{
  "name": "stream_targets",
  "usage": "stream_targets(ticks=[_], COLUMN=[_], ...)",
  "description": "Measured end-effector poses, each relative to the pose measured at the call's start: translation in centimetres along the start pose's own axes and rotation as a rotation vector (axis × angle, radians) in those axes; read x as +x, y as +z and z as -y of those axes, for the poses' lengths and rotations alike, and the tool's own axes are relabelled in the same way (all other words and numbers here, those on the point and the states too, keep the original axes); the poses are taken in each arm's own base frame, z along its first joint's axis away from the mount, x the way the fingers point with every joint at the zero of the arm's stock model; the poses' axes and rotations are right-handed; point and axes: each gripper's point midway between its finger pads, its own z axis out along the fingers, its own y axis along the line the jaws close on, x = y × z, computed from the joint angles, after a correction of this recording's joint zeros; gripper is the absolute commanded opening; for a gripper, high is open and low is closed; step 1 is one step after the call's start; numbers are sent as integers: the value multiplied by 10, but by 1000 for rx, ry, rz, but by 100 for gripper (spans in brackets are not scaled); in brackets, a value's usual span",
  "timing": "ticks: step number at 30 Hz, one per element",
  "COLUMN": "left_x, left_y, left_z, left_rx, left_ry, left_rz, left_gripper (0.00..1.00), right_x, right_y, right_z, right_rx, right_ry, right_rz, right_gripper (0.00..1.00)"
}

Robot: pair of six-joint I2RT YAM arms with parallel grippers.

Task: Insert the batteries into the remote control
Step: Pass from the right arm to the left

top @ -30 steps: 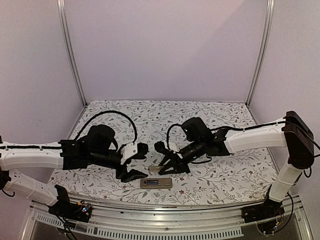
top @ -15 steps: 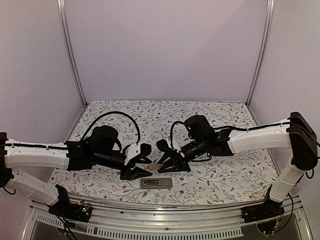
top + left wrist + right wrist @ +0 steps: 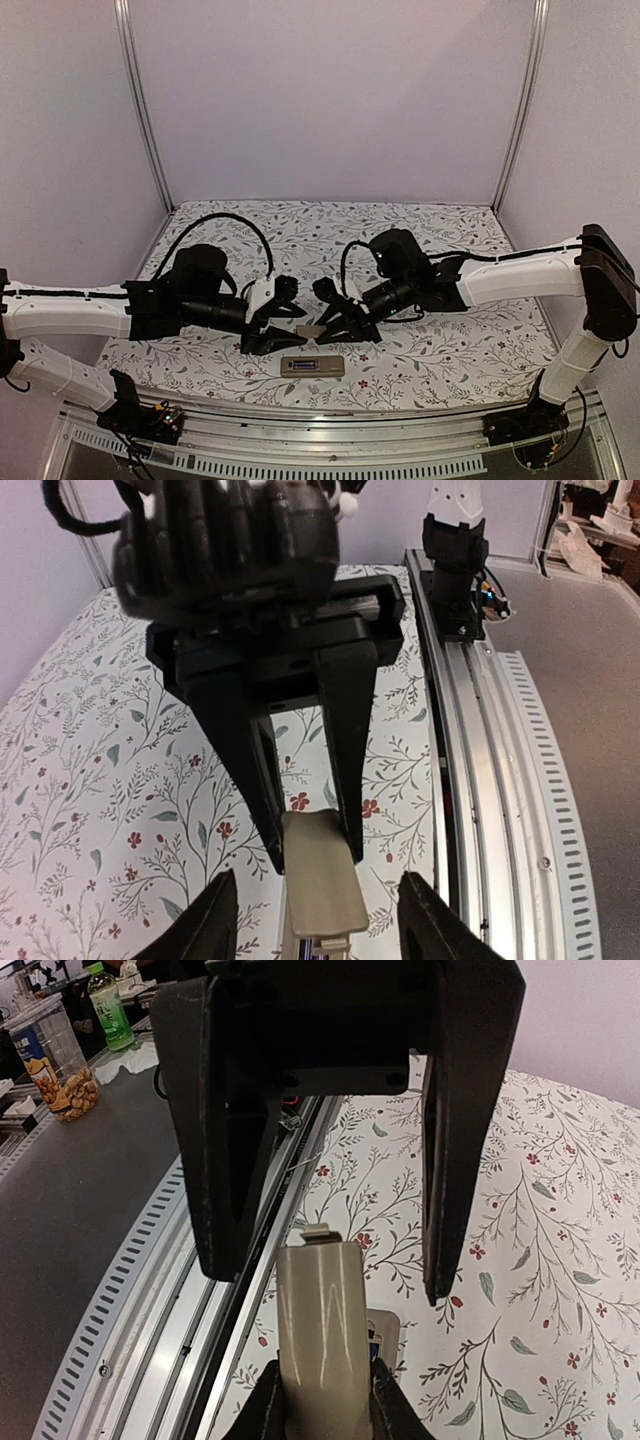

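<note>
With our right hand (image 3: 325, 1405) pinching the cover (image 3: 320, 1320), we should centre the spread left hand (image 3: 322, 920) around it before closing, above the remote (image 3: 312, 366).

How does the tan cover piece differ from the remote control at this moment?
The cover piece is clamped in the right pincer, off the table; the remote control lies flat on it, ungripped. The cover piece looks shorter than the remote control. The cover piece is plain tan; the remote control's upturned back shows a dark recess. Both are flat and tan-grey.
</note>
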Motion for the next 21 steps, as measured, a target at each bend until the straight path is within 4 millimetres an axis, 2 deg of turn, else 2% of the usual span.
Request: stream_targets(ticks=[3,14,21], left_x=[-2,11,12], left_y=[0,8,10], left_z=[0,0,1], left_rx=[1,18,24], left_ry=[0,-18,-23], left_rz=[9,-44,-49], left_gripper=[47,42,40], right_x=[0,-4,-6], right_y=[0,-1,-1], right_z=[1,5,6], right_rx=[6,19,25], right_ry=[0,-1,-3], right_rz=[-3,-2,-2], right_gripper=[7,7,7])
